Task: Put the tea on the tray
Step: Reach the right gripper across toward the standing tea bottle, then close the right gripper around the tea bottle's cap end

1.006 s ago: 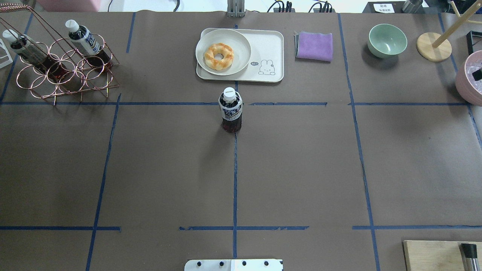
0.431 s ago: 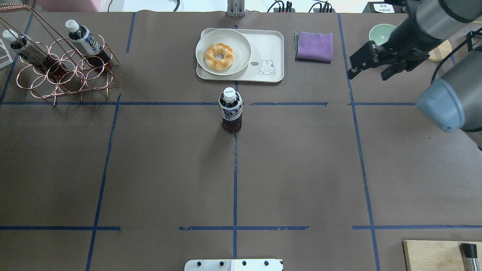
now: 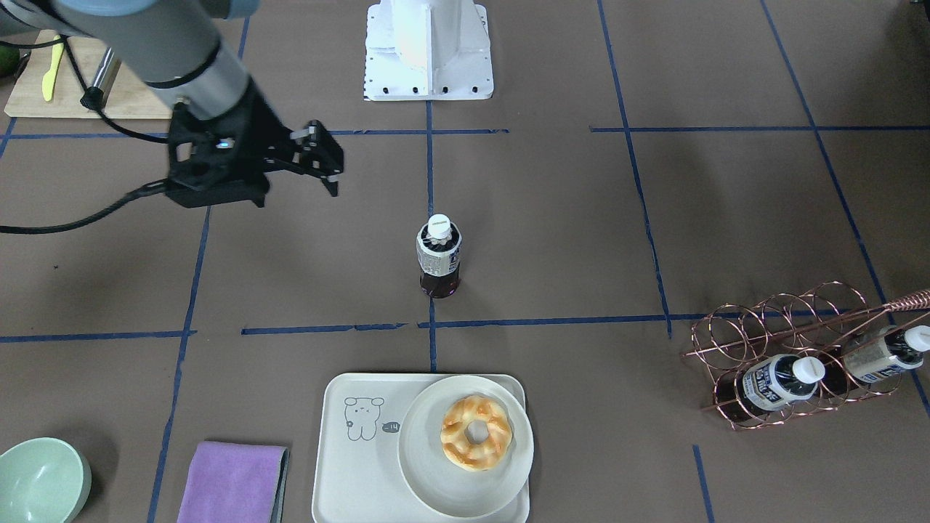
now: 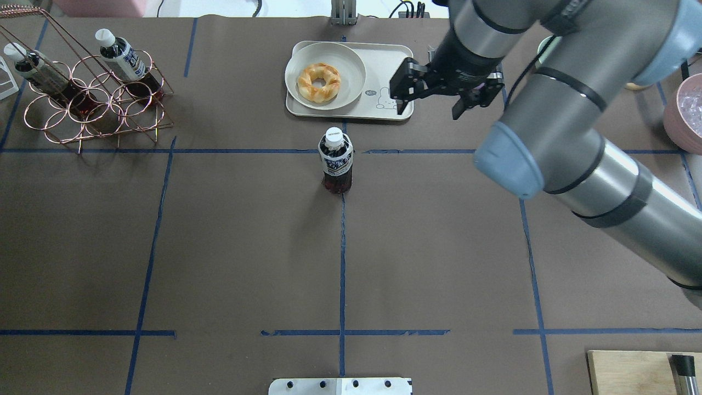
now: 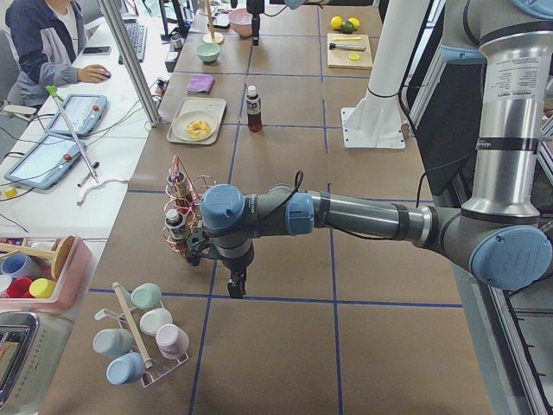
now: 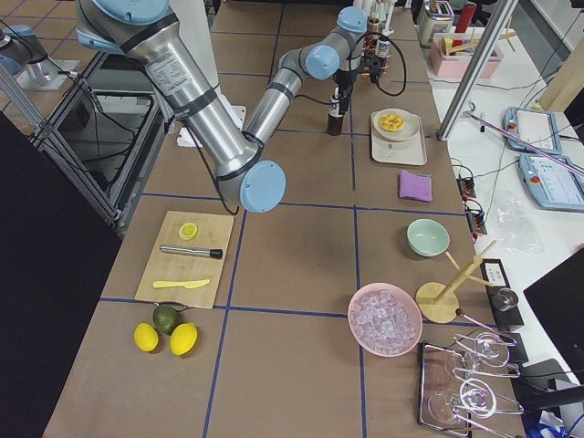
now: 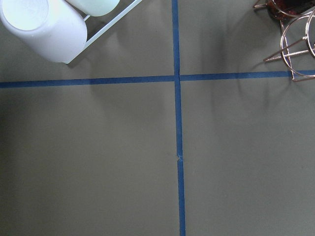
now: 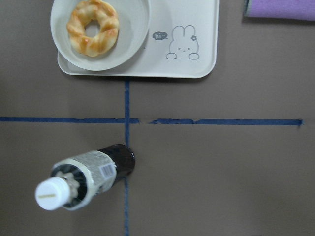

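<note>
Hovering high over the table (image 4: 219,247), my right claw (image 4: 429,111) is spread wide and empty, well apart from the tea (image 4: 335,164). Clipping that slim upright bottle — dark liquid, white cap, standing on the table near the tray (image 4: 392,66) — could topple it. My left claw (image 5: 235,284) is wide open and empty too.
</note>
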Tool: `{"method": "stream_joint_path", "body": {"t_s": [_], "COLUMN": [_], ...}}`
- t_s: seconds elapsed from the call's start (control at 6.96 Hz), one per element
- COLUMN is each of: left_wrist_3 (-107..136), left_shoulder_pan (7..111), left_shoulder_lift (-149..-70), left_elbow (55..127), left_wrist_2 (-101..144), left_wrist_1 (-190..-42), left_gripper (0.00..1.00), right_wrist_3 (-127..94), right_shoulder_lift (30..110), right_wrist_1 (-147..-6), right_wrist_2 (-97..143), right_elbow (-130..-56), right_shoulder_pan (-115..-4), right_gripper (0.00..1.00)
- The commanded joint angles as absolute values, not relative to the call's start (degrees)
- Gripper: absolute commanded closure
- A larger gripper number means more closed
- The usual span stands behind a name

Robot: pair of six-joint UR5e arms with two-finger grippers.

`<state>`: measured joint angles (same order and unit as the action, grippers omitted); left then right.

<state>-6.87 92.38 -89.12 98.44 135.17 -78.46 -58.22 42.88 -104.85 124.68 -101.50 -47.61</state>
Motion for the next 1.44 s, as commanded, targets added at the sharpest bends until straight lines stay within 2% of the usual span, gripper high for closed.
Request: {"method": "stream_joint_path", "body": {"t_s": [0.0, 0.14, 0.57, 0.72, 1.01, 1.29], "left_wrist_3": [-6.9, -6.9, -6.9, -6.9, -6.9, -6.9], "left_shoulder_pan": [92.4, 92.4, 92.4, 92.3, 92.3, 92.3], "left_shoulder_lift": [-88.9, -88.9, -88.9, -88.9, -88.9, -88.9], "left_elbow": [98.4, 98.4, 98.4, 98.4, 98.3, 98.3], "left_wrist_2": [135.2, 135.2, 135.2, 135.2, 135.2, 135.3], "left_wrist_1": [-78.7, -78.7, -78.8, -78.8, -78.8, -78.8], "left_gripper": [0.00, 0.00, 0.00, 0.00, 0.00, 0.00], "right_wrist_3": [-61.9, -61.9, -61.1, -61.1, -61.0, -60.7], "right_shoulder_lift": [29.9, 28.9, 29.1, 29.4, 29.0, 28.7], "right_wrist_1": [-105.8, -105.8, -105.8, -105.8, -105.8, -105.8], "right_wrist_2": [119.4, 118.7, 113.5, 113.2, 113.0, 111.4], "right_elbow": [-87.7, -85.1, -83.9, -83.4, -83.3, -83.3], "right_shoulder_pan": [-43.0, -42.2, -38.2, -37.7, -37.5, -37.5], "right_gripper": [0.01, 0.03, 0.17, 0.23, 0.42, 0.43]}}
